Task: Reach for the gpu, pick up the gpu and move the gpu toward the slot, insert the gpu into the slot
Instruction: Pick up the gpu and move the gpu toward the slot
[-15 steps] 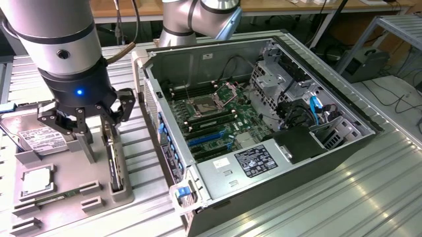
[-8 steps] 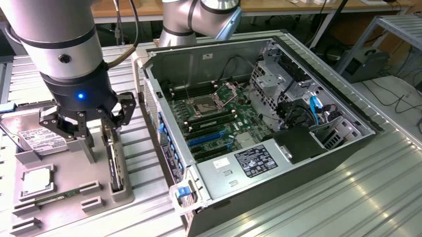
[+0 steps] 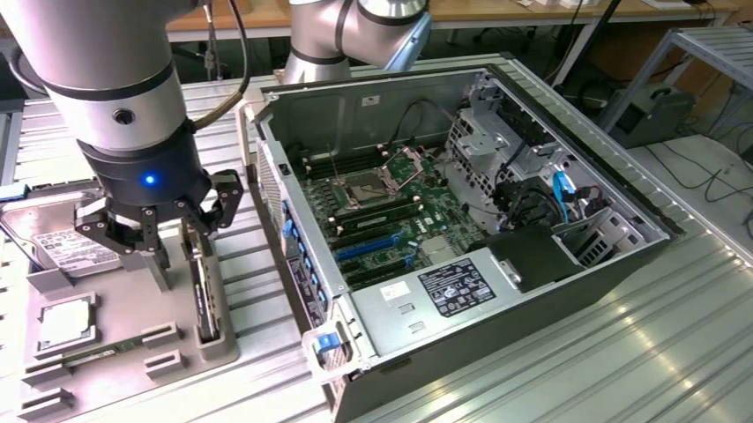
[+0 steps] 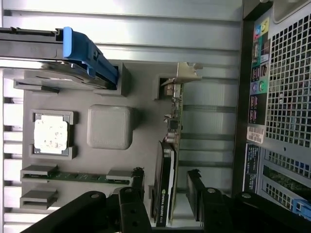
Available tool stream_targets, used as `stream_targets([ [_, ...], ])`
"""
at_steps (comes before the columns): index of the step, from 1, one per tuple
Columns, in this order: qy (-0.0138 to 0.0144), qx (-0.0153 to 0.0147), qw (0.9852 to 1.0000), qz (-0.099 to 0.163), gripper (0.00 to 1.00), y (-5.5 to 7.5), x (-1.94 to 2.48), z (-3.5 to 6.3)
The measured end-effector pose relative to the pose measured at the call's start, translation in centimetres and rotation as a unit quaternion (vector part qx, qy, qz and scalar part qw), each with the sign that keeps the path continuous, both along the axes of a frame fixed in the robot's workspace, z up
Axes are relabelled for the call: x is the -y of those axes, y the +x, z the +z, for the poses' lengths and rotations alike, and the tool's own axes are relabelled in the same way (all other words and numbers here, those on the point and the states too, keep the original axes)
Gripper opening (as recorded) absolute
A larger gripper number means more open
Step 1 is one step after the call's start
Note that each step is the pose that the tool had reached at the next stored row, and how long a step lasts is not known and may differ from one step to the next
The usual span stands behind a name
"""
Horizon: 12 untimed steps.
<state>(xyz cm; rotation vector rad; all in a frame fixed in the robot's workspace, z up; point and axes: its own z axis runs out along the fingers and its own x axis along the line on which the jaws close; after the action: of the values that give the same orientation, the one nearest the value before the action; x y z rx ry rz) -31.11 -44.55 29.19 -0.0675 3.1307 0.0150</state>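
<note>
The gpu [image 3: 208, 295] stands on its long edge in a groove of the grey holder tray [image 3: 118, 370], in the lower left of the exterior view, just beside the open computer case [image 3: 553, 291]. In the wrist view the gpu [image 4: 167, 160] is seen edge-on, with its silver bracket [image 4: 187, 71] at the end away from the camera. The gripper [image 3: 179, 248] hangs low over the card's upper end. Its jaws are spread wide, and in the wrist view the gripper [image 4: 166, 177] has one finger on each side of the card, with a gap showing on both sides, so nothing is held. On the same tray lie a hard drive [image 3: 56, 242], a square processor chip [image 3: 65, 323] and a green memory stick [image 3: 104, 349], all further toward the exterior view's left than the card. The slot [image 3: 365, 248], a blue strip on the green motherboard [image 3: 394, 207], sits inside the case near the middle of the exterior view, well apart from the card.
</note>
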Motion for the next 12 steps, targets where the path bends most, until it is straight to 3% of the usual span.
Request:
stream_targets([
  [12, 0.0001, 0.0001, 1.0000, 0.000, 0.48, 0.0, 0.01, -1.43],
])
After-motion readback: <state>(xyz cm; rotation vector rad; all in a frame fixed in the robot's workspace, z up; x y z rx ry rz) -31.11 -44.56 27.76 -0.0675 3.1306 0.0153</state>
